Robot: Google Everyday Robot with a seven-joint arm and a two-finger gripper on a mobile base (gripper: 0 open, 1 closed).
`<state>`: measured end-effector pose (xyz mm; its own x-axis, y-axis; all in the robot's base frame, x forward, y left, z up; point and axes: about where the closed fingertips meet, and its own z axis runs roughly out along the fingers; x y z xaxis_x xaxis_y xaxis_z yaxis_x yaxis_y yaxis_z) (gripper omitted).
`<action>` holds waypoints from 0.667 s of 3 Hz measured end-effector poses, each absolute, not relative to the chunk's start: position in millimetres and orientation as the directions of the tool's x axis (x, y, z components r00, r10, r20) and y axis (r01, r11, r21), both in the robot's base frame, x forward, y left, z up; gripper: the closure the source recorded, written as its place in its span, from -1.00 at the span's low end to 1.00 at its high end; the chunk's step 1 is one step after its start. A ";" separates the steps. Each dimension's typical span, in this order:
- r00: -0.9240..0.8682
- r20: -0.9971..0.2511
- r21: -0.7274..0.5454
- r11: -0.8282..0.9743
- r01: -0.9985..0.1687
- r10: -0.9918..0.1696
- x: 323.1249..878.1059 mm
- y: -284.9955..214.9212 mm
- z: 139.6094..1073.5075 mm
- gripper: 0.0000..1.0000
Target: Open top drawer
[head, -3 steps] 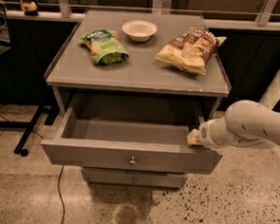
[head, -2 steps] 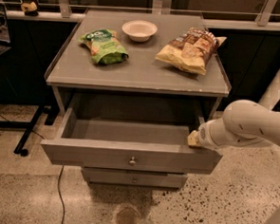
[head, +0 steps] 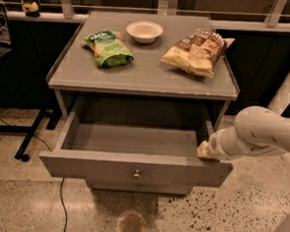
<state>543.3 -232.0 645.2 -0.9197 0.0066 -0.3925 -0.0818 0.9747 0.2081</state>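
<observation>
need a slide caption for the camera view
Top drawer pulled open, gripper at its front corner; green bag, chip bag and bowl on the cabinet top.
</observation>
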 end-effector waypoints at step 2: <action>-0.927 -0.373 0.212 0.976 -0.056 0.028 530.6 -237.2 642.9 1.00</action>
